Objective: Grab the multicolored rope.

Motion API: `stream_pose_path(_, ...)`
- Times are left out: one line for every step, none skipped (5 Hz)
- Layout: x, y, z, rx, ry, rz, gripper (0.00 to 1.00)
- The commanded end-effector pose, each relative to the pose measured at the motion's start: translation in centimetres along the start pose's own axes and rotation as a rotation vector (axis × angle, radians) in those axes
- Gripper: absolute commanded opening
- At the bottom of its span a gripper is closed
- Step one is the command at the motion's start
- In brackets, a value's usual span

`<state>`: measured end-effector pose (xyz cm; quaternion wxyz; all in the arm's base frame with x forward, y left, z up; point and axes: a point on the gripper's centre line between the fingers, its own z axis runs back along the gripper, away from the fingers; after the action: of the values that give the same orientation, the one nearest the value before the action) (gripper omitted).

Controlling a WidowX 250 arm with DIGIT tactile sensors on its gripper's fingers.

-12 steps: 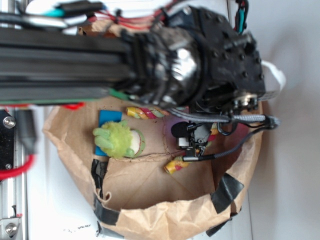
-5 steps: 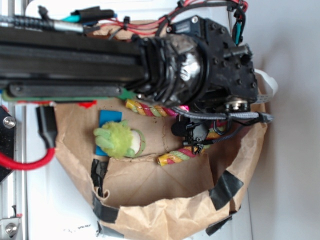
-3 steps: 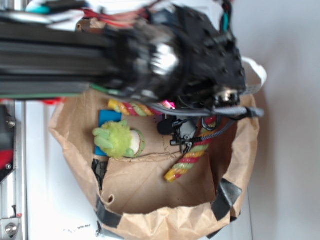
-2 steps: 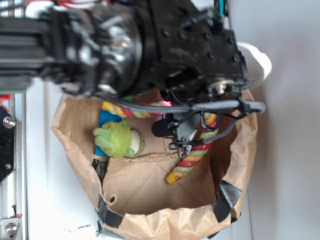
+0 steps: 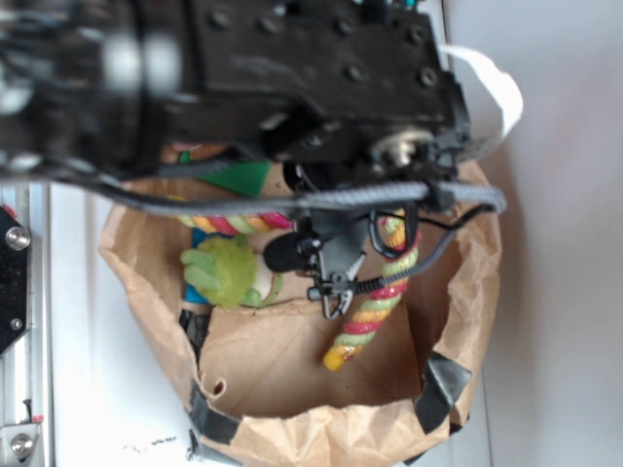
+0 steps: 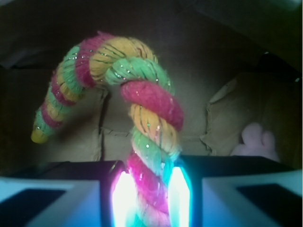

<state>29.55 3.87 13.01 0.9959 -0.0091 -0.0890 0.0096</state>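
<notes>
My arm (image 5: 243, 78) fills the top of the exterior view, black and blurred, hanging over a crumpled brown paper bag (image 5: 321, 428) patched with black tape (image 5: 440, 377). Inside the bag, the multicolored rope (image 5: 375, 306) bends in an arc: one stretch runs along the back under my arm, and the other slants toward the bag's front, ending in a yellow cut tip. My claw (image 6: 148, 194) is closed around this rope, as the wrist view shows: the twisted strands of red-pink, yellow and light green are squeezed between my two fingers (image 6: 120, 198), which press on either side with no gap to spare. From that grip the rope rises, curls over at the top and droops to the left, its cut end hanging free against the bag's wall. Beside the rope in the exterior view, a fuzzy lime-green toy (image 5: 226, 273) rests on a blue block (image 5: 199, 292), left of my claw and apart from it.
</notes>
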Motion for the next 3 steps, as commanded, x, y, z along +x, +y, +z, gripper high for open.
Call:
stream_pose_path(-0.1, -2.0, 5.2, 0.017, -0.117, -0.057, 0.00)
stream_pose_path(-0.1, -3.2, 5.7, 0.069, -0.086, -0.035, 0.00)
stream_pose_path(-0.4, -3.7, 6.2, 0.079, -0.070, -0.039, 0.00)
